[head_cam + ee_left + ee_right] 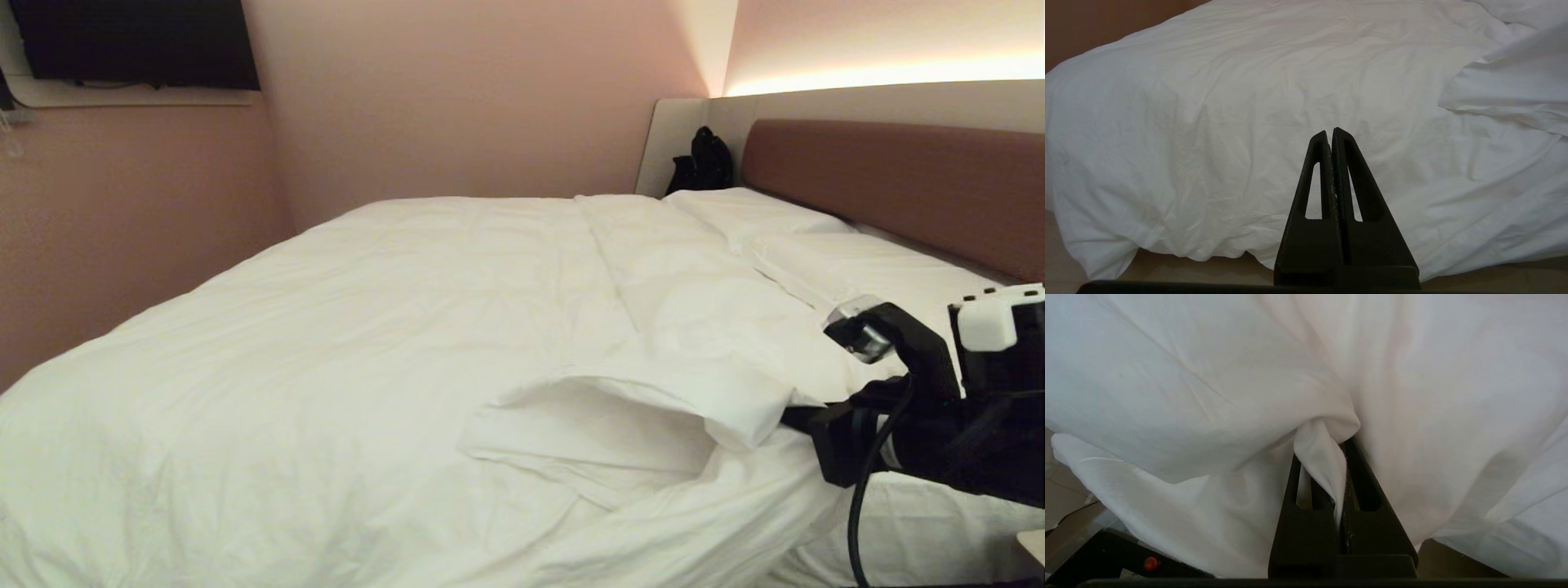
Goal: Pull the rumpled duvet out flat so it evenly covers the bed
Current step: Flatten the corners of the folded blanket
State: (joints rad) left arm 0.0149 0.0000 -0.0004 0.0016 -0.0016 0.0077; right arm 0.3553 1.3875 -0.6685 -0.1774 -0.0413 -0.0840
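Pinching a fold of the duvet (1327, 457) between its two black fingers, the right gripper (788, 412) was at the near right side of the bed (906, 523), close to the robot. In the right wrist view the white cloth was gathered into a twist and squeezed between the pressed fingers, so the grip looked firm. The left gripper (1332, 136) had its fingers pressed together on nothing and pointed at the near side of the duvet, where the cloth hung down toward the floor.

Just beyond the held corner, the duvet was folded back on itself in a thick flap (620, 425), and a part of the sheet under it was open to view. This corner seemed to be the work that remained.

Farther away, the left and middle part of the duvet lay rather flat, with only soft wrinkles, and reached the far edge. At the far right, two pillows (816, 245) lay against the brown headboard (898, 188). I judged the task mostly done, with the near right corner not yet pulled out.
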